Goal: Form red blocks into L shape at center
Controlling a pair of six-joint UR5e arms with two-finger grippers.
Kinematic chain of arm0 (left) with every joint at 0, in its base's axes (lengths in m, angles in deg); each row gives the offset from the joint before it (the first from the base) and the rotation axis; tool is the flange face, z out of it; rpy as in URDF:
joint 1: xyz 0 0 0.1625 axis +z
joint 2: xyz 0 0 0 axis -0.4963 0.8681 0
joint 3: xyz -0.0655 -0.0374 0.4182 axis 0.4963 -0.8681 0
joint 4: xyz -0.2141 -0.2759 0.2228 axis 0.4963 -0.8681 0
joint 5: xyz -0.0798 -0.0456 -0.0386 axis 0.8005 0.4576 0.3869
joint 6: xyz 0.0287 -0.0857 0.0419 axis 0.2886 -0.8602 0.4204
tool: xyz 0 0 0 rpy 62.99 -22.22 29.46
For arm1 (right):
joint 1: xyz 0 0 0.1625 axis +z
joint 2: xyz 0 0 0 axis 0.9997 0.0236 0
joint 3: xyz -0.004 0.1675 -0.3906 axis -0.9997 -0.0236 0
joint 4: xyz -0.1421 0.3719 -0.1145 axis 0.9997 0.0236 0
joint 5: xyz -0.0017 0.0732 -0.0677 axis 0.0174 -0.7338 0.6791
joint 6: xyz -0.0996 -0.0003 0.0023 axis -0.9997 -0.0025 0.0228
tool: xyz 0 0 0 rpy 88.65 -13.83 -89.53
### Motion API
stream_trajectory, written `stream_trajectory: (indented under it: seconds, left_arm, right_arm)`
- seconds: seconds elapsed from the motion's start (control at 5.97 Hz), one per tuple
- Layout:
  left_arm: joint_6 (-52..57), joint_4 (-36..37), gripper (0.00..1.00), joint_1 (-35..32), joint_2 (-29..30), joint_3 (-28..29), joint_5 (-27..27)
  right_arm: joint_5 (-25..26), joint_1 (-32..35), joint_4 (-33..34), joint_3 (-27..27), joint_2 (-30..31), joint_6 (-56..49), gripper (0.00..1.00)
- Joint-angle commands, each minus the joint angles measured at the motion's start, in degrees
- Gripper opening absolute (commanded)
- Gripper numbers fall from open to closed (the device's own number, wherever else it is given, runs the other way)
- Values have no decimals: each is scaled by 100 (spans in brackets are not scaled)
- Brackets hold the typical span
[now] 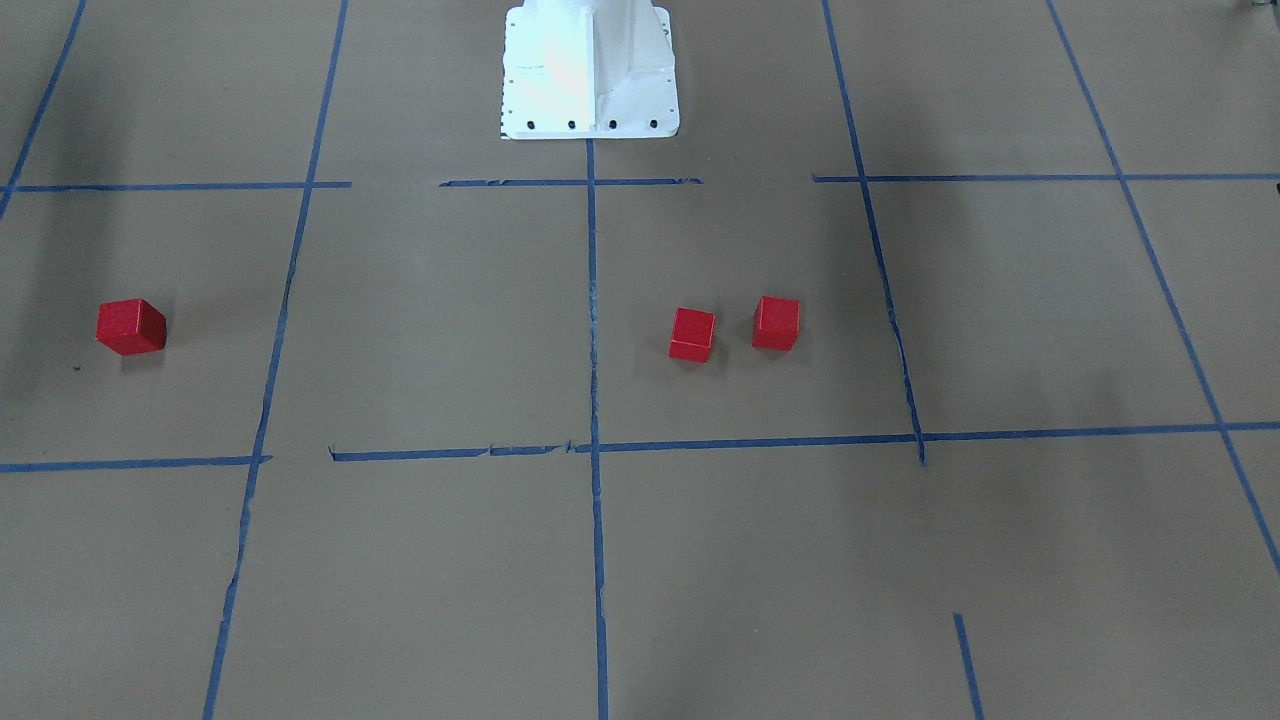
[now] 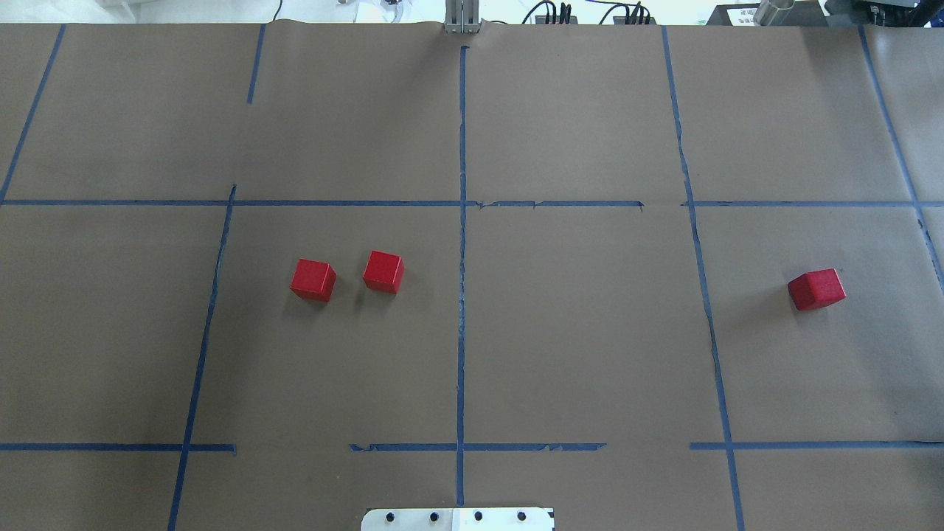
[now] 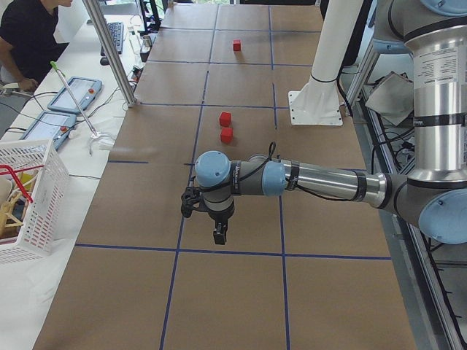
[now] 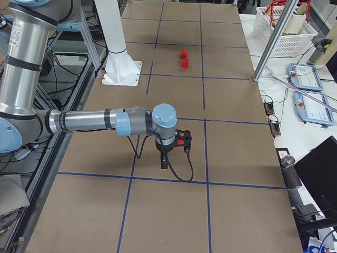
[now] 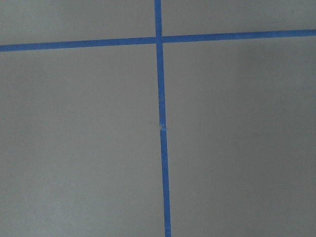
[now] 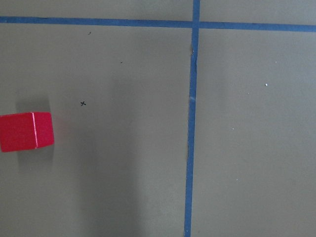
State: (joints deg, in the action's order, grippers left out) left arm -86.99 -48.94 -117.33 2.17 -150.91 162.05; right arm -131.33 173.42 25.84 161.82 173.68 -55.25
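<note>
**No L shape yet**

In the overhead view the first red block (image 2: 313, 279) and the second red block (image 2: 383, 271) stood close, not touching, in the left half of the center (image 2: 575, 324). The third red block (image 2: 816, 289) lay at far right, outside it. The left gripper (image 3: 219, 235) and the right gripper (image 4: 164, 162) hung over the desk (image 2: 110, 332); their fingers' opening could not be told.

Seen from overhead, the first block (image 2: 313, 279) and second block (image 2: 383, 271) sit side by side, not touching, in the centre cell (image 2: 575, 332), both left of its dividing tape line (image 2: 462, 332). The third block (image 2: 816, 289) lies well apart, far to the right, roughly level with them.
</note>
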Motion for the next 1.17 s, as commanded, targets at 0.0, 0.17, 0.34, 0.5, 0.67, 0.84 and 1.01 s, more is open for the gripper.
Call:
stream_trajectory:
  seconds: [0.0, 0.17, 0.34, 0.5, 0.67, 0.84, 1.01]
  left_arm:
    - [-3, -35, 100, 29, 32, -59, -1]
    - [-3, -18, 100, 38, 15, -147, 8]
    - [-12, -17, 100, 38, 6, -130, 8]
    - [-64, -17, 100, 38, -11, -130, 78]
    - [-21, -35, 100, 38, -12, -95, 78]
    - [-12, -44, 100, 38, -12, -104, 87]
    - [-12, -44, 100, 38, -29, -139, 87]
  right_arm:
    - [-47, -5, 5, -3, 42, 0, 100]
    - [-83, -5, -12, -12, 51, 0, 100]
    - [-205, -5, -30, -30, 51, 9, 100]
    - [-206, -14, -65, -21, 33, 9, 100]
    - [-206, -14, -65, -4, 33, 35, 100]
    - [-215, -22, -74, 5, 33, 62, 100]
    - [-415, -22, -74, 5, 42, 79, 100]
